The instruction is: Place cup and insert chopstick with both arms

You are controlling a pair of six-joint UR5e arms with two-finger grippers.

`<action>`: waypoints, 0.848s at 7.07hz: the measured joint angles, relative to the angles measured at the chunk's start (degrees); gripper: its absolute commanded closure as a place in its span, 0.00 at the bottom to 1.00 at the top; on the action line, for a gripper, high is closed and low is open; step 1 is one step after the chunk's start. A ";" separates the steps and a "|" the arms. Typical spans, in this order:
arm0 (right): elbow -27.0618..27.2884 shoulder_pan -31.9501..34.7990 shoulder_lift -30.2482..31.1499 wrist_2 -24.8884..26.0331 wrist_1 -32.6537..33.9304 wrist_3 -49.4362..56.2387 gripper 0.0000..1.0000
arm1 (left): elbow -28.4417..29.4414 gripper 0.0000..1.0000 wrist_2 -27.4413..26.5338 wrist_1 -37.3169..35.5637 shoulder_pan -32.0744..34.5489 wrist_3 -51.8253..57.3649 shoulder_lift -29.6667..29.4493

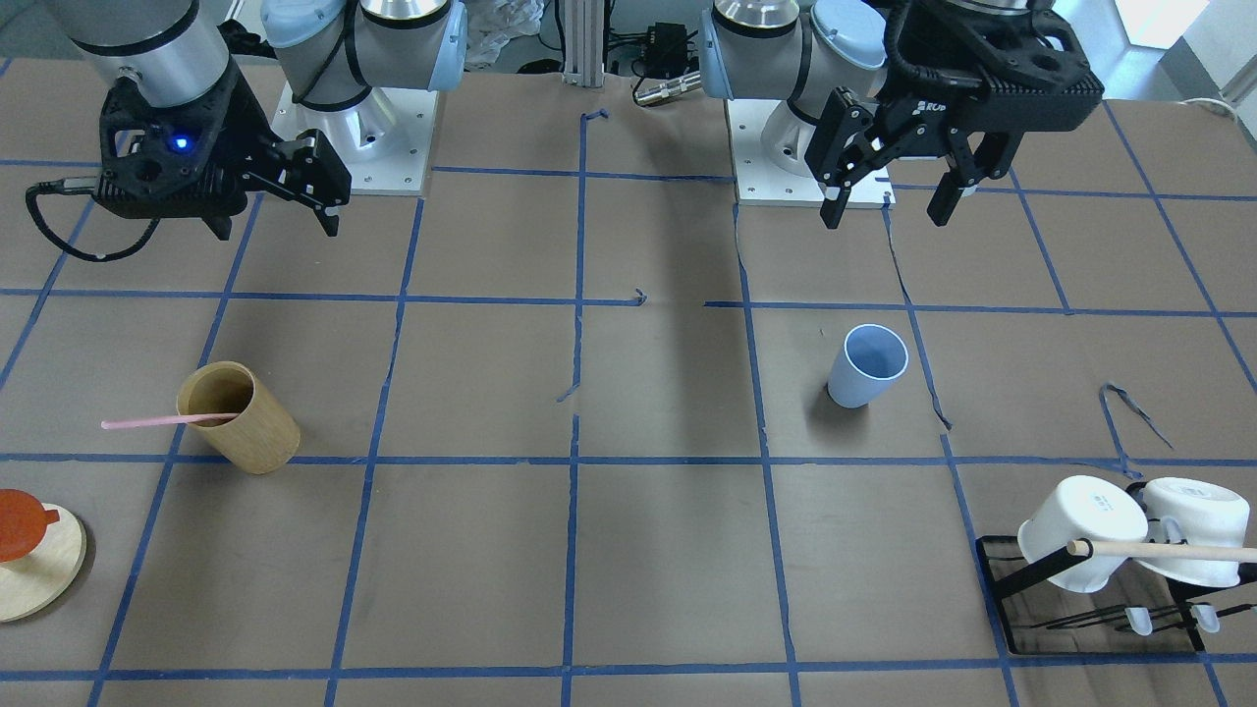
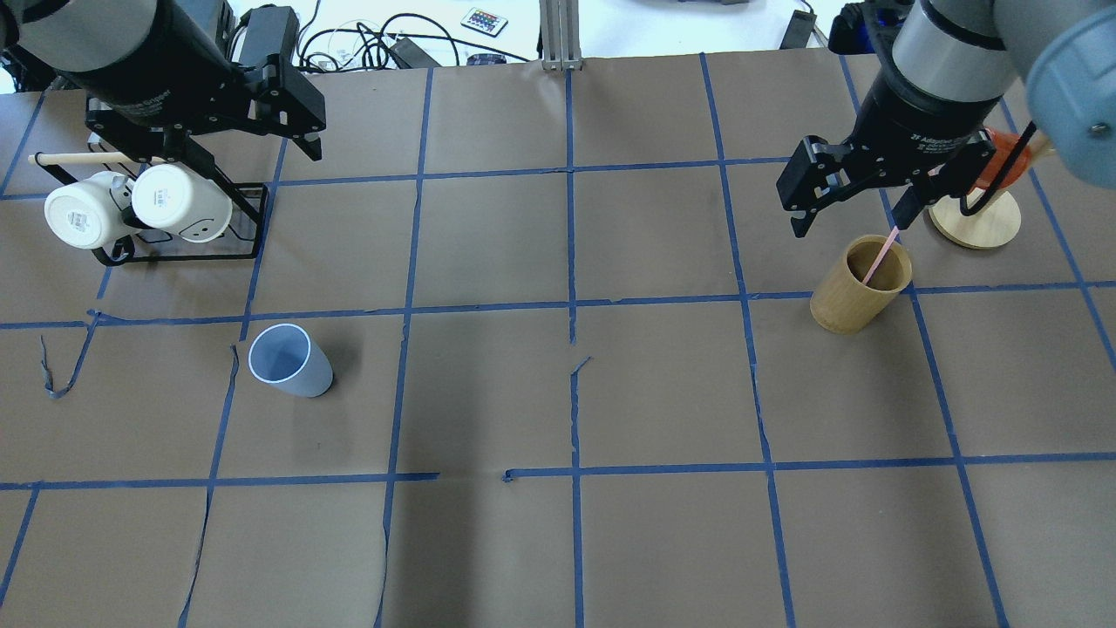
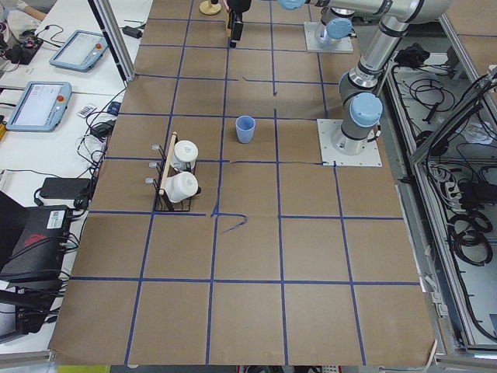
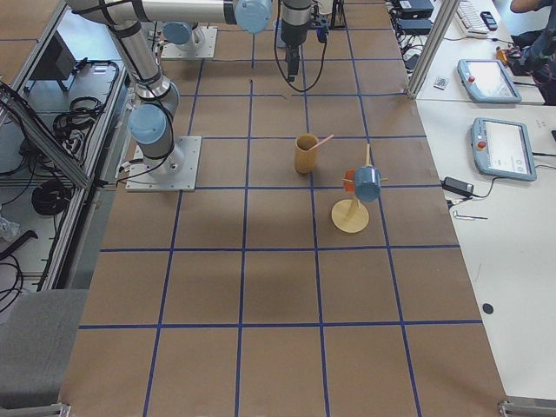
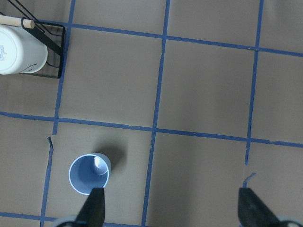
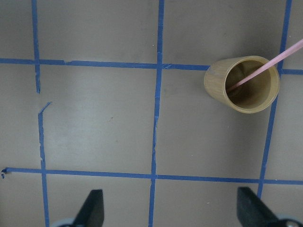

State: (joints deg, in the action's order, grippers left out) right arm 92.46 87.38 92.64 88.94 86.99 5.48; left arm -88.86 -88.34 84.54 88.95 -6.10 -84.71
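Note:
The light blue cup (image 1: 866, 367) stands upright on the brown table; it also shows in the overhead view (image 2: 290, 359) and the left wrist view (image 5: 89, 173). My left gripper (image 1: 891, 208) hangs open and empty above and behind the cup, and its fingertips (image 5: 97, 208) frame the wrist view. The pink chopstick (image 1: 162, 421) leans inside a tan wooden cylinder (image 1: 241, 422), also seen from overhead (image 2: 881, 257). My right gripper (image 2: 853, 214) is open and empty above the cylinder (image 6: 241, 85).
A black rack (image 2: 248, 222) with two white mugs (image 2: 131, 209) and a wooden dowel (image 1: 1169, 550) stands beside the left arm. A round wooden stand (image 2: 976, 222) with an orange piece sits past the cylinder. Blue tape lines grid the table.

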 measured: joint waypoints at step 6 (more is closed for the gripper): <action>0.56 -2.41 -0.76 0.57 0.72 -1.03 0.00 | -2.75 0.00 -0.53 4.73 -13.13 20.41 1.42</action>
State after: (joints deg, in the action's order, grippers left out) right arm 93.02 84.97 91.88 89.51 87.72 4.45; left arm -91.61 -88.87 89.27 75.82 14.30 -83.29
